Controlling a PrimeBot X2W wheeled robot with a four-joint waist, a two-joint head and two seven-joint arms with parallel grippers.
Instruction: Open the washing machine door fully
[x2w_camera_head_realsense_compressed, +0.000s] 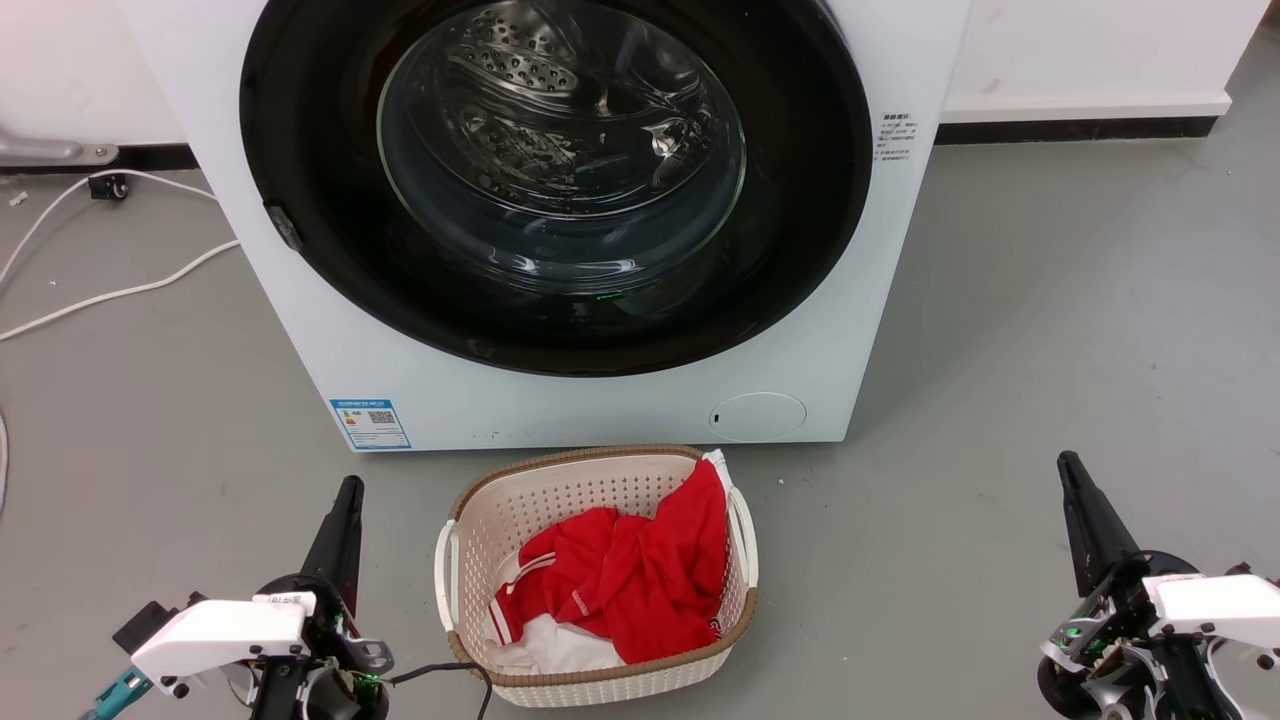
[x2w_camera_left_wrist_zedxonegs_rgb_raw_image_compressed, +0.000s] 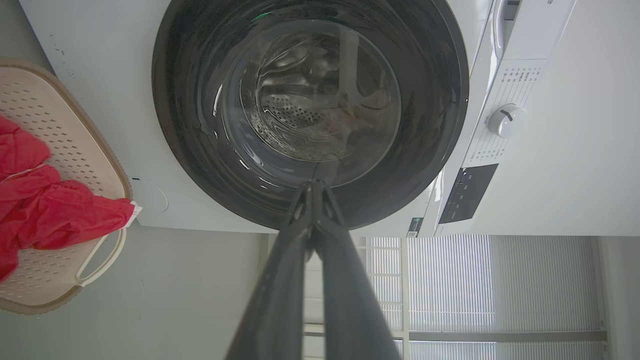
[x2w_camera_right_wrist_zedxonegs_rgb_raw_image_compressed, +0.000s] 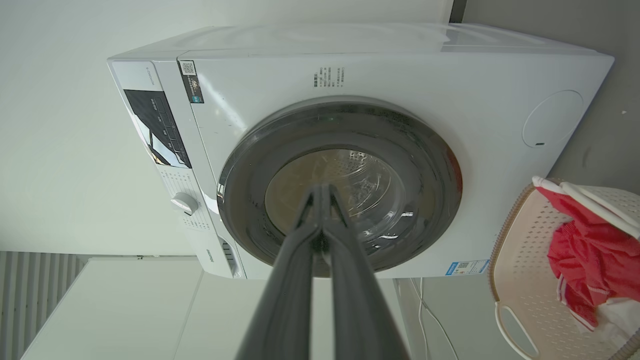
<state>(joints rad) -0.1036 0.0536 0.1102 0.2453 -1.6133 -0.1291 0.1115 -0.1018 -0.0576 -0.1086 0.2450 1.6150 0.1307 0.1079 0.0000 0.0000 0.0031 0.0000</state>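
Black door (x2w_camera_head_realsense_compressed: 555, 180) sits shut on the machine (x2w_camera_head_realsense_compressed: 600, 410), untouched. Both end effectors, left (x2w_camera_head_realsense_compressed: 348, 495) and right (x2w_camera_head_realsense_compressed: 1070, 470), hang low, fingers together, empty; next, one probably must reach the rim tab (x2w_camera_head_realsense_compressed: 283, 226) and pull.

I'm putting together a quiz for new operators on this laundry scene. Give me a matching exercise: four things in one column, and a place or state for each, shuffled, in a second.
Things
1. washing machine door
2. laundry basket
3. left gripper
4. blue label

Places and states
A. holds red clothing
B. fingers together, holding nothing
C. closed flat against the washing machine
D. stuck on a low corner of the white front

Pairs: 1-C, 2-A, 3-B, 4-D
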